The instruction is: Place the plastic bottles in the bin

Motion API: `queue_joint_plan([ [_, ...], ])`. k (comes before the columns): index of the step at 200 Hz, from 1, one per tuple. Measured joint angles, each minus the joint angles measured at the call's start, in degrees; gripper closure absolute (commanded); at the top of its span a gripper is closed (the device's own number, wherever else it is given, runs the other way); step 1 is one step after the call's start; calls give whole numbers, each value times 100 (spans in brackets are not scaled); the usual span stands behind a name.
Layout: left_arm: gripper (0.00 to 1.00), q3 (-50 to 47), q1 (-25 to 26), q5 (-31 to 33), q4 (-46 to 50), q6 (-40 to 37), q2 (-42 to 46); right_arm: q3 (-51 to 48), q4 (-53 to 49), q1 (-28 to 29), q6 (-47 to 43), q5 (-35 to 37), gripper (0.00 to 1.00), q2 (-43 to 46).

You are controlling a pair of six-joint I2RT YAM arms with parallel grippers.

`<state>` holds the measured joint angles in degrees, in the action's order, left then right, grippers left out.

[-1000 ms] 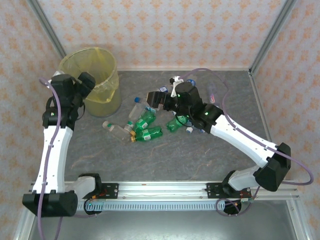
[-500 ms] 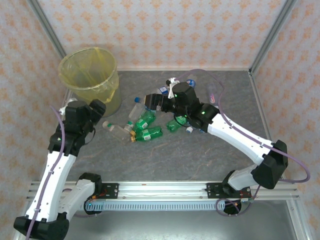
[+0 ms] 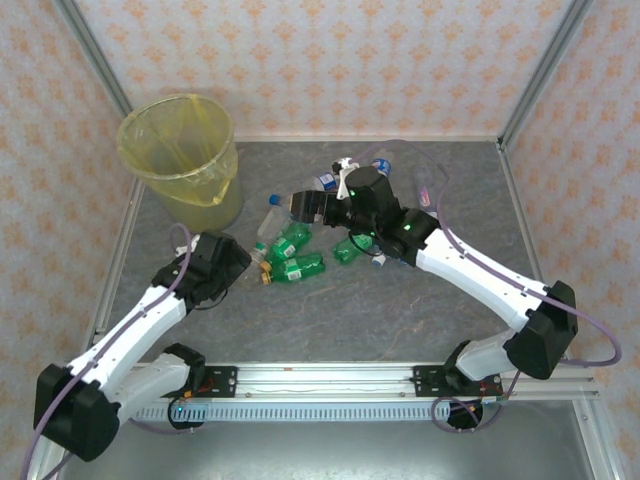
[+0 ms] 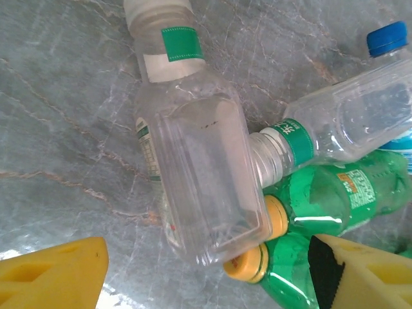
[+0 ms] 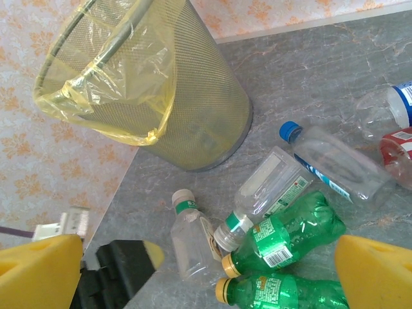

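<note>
The plastic bottles [image 3: 300,255] lie in a loose pile at the table's middle. A clear bottle with a white cap and green band [image 4: 193,161] lies flat on the table. My left gripper [image 4: 206,277] hovers open just off its base, one yellow pad out to each side. Two green bottles with yellow caps [image 4: 322,206] touch it. My right gripper [image 5: 206,277] hangs open and empty above the pile [image 5: 283,232]; from overhead it [image 3: 300,205] is over the pile's far side. The bin [image 3: 180,150] stands at the back left, lined with a yellow bag.
More bottles, blue-capped [image 5: 335,161] and red-labelled [image 5: 399,145], lie to the right of the pile. The bin's mesh wall [image 5: 193,109] is close behind the clear bottles. My left gripper's finger [image 5: 122,264] sits next to the white-capped bottle. Metal frame posts border the table.
My left arm has swung down from the bin to the clear bottle at the pile's left edge, its jaws narrowing a little. The right gripper has shifted slightly left.
</note>
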<state>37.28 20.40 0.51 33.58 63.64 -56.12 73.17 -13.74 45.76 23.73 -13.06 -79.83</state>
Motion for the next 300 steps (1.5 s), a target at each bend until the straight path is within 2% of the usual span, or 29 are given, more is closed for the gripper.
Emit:
queue_joint_plan([
  [53, 14, 13, 13, 42, -713, -68, -1086, -118, 0, 0, 2, 131, 0, 323],
  [127, 12, 72, 13, 44, -1132, -219, -1904, -280, -7, 0, 7, 234, 0, 437],
  [243, 12, 63, 13, 470, -570, -887, -1847, -284, -7, 0, 20, 238, 0, 437],
  [300, 16, 63, 13, 446, -601, -1174, -2013, -284, -39, 0, 20, 238, 0, 437],
])
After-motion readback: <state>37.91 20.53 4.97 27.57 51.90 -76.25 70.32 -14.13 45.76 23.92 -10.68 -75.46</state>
